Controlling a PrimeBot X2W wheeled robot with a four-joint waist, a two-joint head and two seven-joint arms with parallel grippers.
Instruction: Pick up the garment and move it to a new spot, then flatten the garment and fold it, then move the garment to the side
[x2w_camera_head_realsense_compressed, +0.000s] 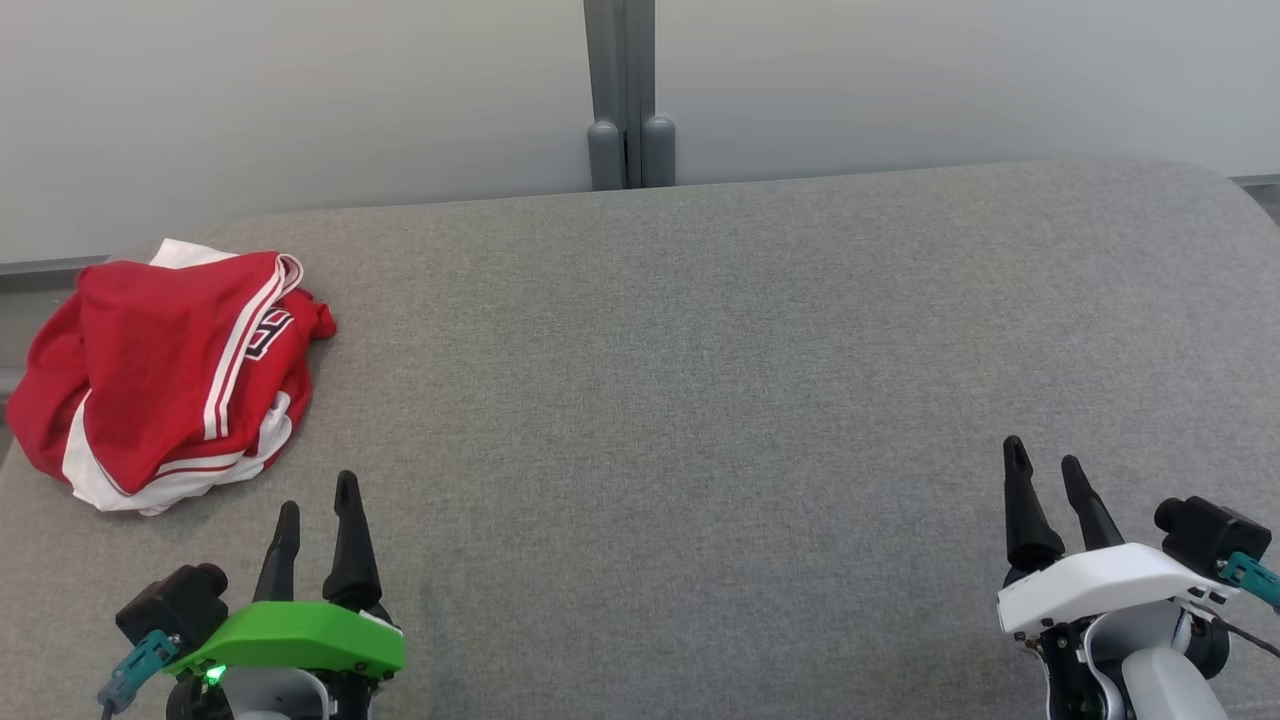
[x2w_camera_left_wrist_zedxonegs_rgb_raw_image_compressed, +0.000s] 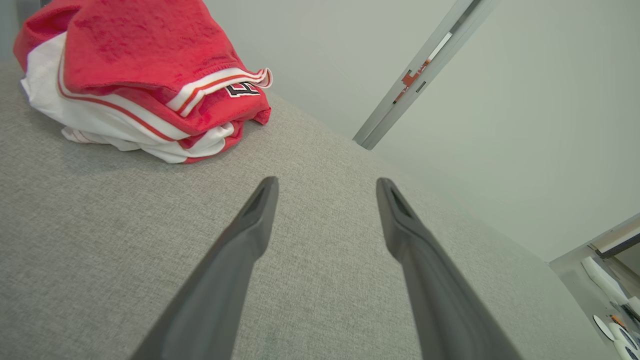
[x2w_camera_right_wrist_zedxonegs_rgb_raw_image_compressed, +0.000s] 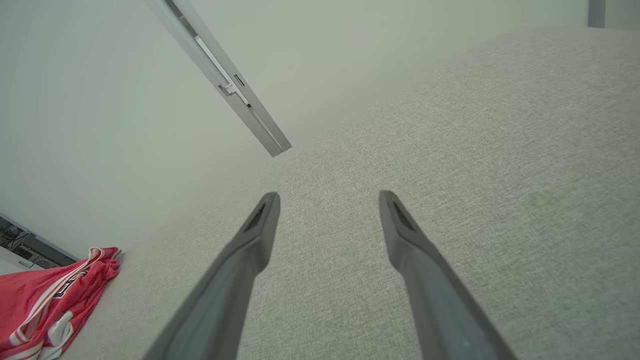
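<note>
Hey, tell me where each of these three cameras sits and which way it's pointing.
Head view: on the robot's head, looking forward and down at the grey cushion; left pincer lower left, right pincer lower right, both open.
Left wrist view: on the left wrist, looking along its own two fingers toward the red garment.
Right wrist view: on the right wrist, looking along its fingers across the grey cushion toward the wall.
Shared: all three show the red garment and the grey wall post.
</note>
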